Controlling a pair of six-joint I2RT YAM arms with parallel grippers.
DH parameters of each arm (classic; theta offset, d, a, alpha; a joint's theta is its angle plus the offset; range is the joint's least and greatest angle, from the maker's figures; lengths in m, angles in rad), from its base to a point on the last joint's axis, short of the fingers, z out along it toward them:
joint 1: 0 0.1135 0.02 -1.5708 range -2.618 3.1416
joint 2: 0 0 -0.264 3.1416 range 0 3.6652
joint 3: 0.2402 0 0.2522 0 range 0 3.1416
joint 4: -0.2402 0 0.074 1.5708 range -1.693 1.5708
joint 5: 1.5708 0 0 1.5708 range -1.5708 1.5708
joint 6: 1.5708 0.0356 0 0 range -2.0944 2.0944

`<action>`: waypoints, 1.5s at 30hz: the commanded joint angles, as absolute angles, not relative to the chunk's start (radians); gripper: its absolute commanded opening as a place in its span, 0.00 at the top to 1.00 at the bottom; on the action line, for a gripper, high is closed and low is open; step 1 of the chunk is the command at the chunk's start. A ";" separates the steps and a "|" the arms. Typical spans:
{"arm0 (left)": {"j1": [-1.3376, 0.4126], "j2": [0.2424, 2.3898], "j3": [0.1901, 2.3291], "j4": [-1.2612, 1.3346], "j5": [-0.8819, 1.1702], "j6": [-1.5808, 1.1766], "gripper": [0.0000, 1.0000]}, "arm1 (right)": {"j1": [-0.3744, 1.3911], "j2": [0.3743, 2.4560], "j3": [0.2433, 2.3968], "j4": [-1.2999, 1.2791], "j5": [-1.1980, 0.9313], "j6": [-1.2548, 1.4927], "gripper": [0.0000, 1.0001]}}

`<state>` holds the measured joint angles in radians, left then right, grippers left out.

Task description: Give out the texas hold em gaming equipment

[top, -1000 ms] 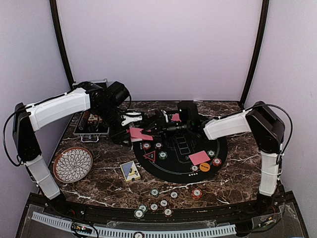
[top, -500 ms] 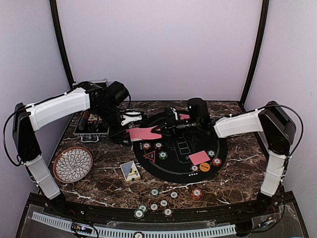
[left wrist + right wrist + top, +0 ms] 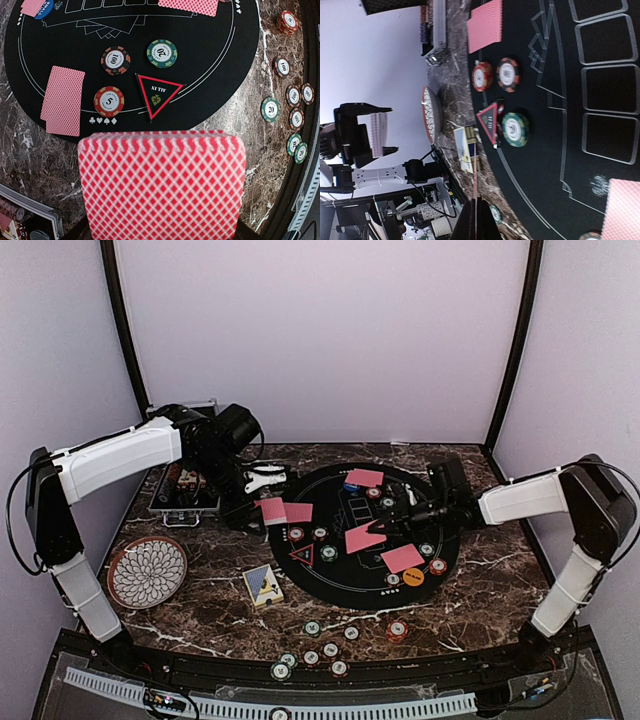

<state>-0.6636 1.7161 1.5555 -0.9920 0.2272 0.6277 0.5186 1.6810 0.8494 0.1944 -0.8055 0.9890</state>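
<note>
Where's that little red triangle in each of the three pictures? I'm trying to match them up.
Top external: the red triangle lies on the left part of the black mat, near its edge.
Left wrist: centre, just above the deck.
Right wrist: centre-left.
Shared landmark: the green chip beside it.

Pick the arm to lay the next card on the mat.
Right: right gripper pinches one red-backed card over the black round mat; left gripper holds the red-backed deck.
</note>
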 commanded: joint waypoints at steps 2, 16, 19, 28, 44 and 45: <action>-0.658 1.655 1.566 -0.994 0.248 0.634 1.00 | 0.432 1.621 0.782 0.008 -0.769 0.804 1.00; -0.660 1.659 1.573 -1.001 0.252 0.636 1.00 | 0.364 1.602 0.841 -0.315 -0.526 0.569 1.00; -0.660 1.660 1.574 -0.999 0.253 0.637 1.00 | 0.363 1.607 0.863 -0.353 -0.489 0.543 0.99; -0.659 1.661 1.577 -1.004 0.256 0.640 1.00 | 0.364 1.620 0.902 -0.412 -0.403 0.502 0.63; -0.659 1.662 1.581 -1.009 0.257 0.638 1.00 | 0.391 1.561 1.027 -0.475 -0.325 0.512 0.50; -0.658 1.663 1.581 -1.008 0.259 0.638 1.00 | 0.405 1.566 1.034 -0.459 -0.335 0.523 0.48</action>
